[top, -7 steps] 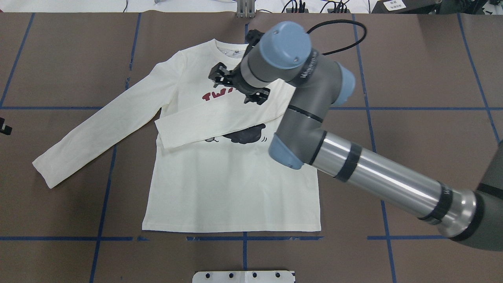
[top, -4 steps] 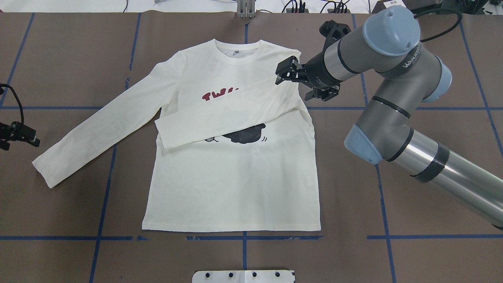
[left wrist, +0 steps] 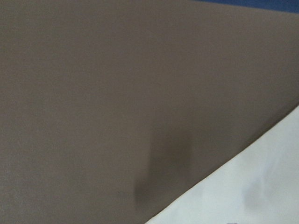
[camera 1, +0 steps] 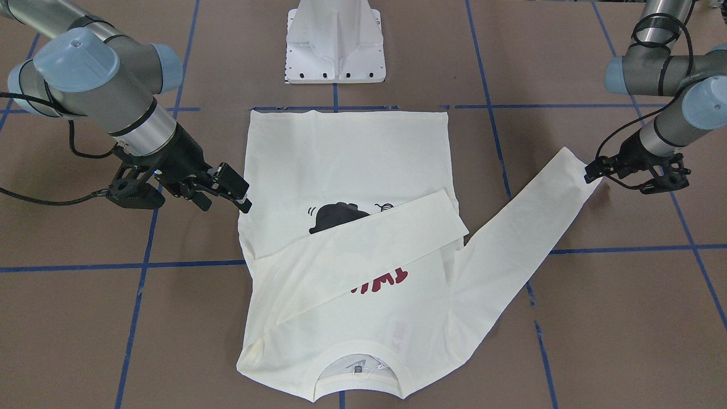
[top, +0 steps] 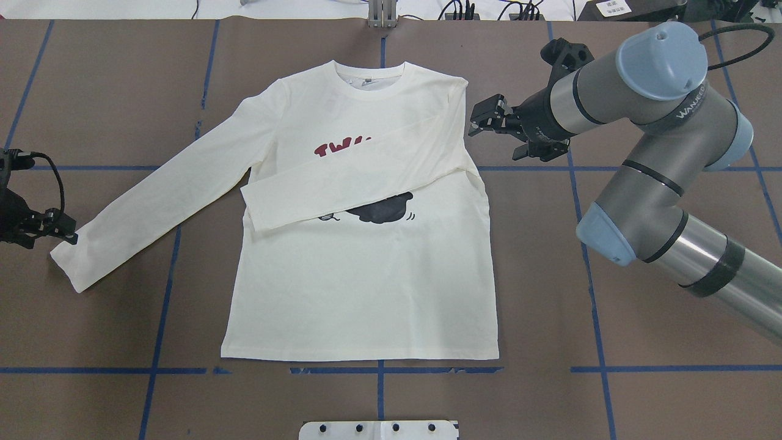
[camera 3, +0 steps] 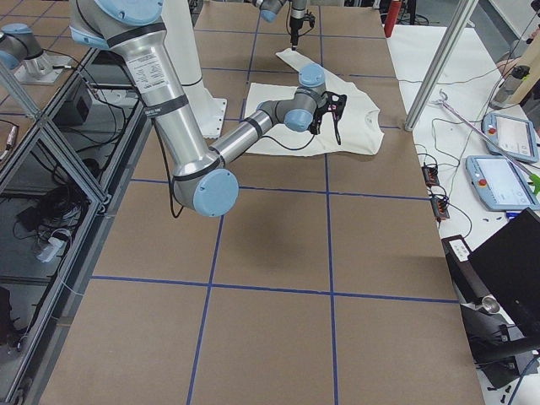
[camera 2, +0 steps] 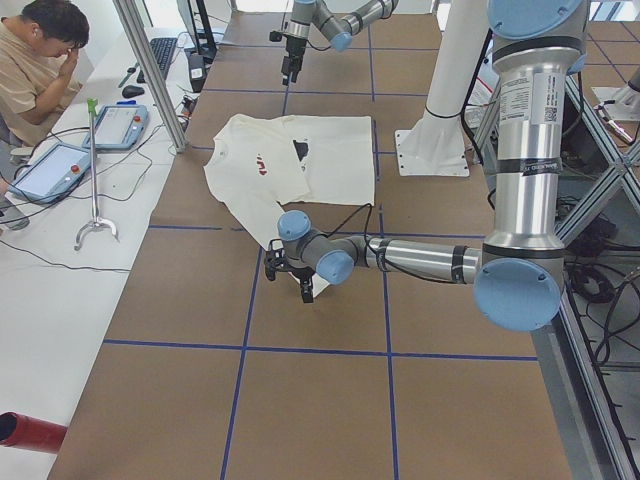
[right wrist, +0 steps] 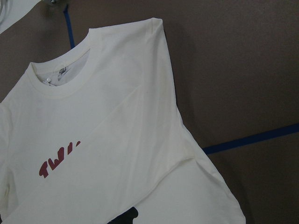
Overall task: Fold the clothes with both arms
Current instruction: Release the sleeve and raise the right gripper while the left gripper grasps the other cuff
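Note:
The cream-white shirt [top: 360, 293] lies flat and print side up, neck [top: 369, 79] at the far side. One sleeve [top: 342, 183] is folded across the chest and covers part of the red lettering and the black cat. The other sleeve [top: 159, 189] stretches out toward the left. My left gripper [top: 64, 229] is low at that sleeve's cuff [camera 1: 576, 165]; I cannot tell whether its jaws are open or shut. My right gripper [top: 486, 119] hangs open and holds nothing, just past the shirt's shoulder [camera 1: 230, 190]. The right wrist view shows the neck and shoulder [right wrist: 154, 32] from above.
Brown table with blue tape lines [top: 379, 370]. The white pedestal base [camera 1: 335, 42] stands beyond the shirt's hem. In the exterior left view a person [camera 2: 40, 60] sits at a side table with handheld control pads [camera 2: 120, 125] and a metal grabber stick [camera 2: 95, 170].
My right gripper has drawn back from over the chest print to the right, off the shirt. My left gripper has come in from the left edge to the outstretched sleeve's cuff.

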Controlling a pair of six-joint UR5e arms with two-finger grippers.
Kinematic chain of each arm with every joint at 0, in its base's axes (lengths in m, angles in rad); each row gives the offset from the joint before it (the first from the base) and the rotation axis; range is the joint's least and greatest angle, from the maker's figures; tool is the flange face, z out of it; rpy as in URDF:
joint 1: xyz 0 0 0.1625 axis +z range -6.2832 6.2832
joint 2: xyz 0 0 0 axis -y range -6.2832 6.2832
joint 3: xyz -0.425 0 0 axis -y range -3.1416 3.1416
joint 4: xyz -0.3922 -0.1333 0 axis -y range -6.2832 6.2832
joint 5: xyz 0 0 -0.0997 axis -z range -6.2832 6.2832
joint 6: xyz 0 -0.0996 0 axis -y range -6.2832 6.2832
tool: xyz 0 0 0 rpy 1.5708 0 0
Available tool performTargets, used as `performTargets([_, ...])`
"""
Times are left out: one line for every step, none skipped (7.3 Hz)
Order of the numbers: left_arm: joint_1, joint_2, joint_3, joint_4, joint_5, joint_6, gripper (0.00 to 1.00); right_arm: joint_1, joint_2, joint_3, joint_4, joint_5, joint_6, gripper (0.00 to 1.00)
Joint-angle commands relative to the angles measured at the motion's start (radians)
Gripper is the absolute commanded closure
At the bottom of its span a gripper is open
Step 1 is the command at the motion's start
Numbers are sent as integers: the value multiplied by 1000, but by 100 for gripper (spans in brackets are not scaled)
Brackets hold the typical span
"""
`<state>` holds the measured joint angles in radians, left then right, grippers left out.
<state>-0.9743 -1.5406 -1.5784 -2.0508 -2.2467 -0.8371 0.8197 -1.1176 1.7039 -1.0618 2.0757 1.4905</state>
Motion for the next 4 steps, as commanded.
performTargets([11,1,11,0,4,3,36,-14,1,3,-1,-35,1,0])
performTargets([17,1,12,0,4,4,36,-16,1,3,-1,-35,1,0])
performTargets([20,1,12,0,4,3,36,-17,-1,5,-1,-35,1,0])
performTargets([28,2,11,0,2,-2,51,-17,-2,5,-1,-37,1,0])
